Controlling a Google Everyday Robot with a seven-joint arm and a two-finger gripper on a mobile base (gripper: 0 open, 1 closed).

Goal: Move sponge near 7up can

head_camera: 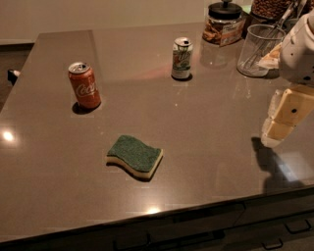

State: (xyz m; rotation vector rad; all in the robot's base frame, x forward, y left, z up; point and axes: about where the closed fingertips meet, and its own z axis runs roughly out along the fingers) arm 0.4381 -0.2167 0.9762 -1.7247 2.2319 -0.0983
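The sponge (135,156), dark green on top with a pale yellow layer below, lies flat on the dark countertop (206,147) near the front middle. The 7up can (181,59), silver-white with green lettering, stands upright at the back middle, well apart from the sponge. My gripper (280,125) hangs at the right edge of the view above the counter, far right of the sponge, holding nothing.
A red Coca-Cola can (84,86) stands upright at the left. A clear glass cup with a whisk (257,49), a lidded jar (224,22) and another jar (270,9) stand at the back right. The counter's front edge (162,215) runs below the sponge.
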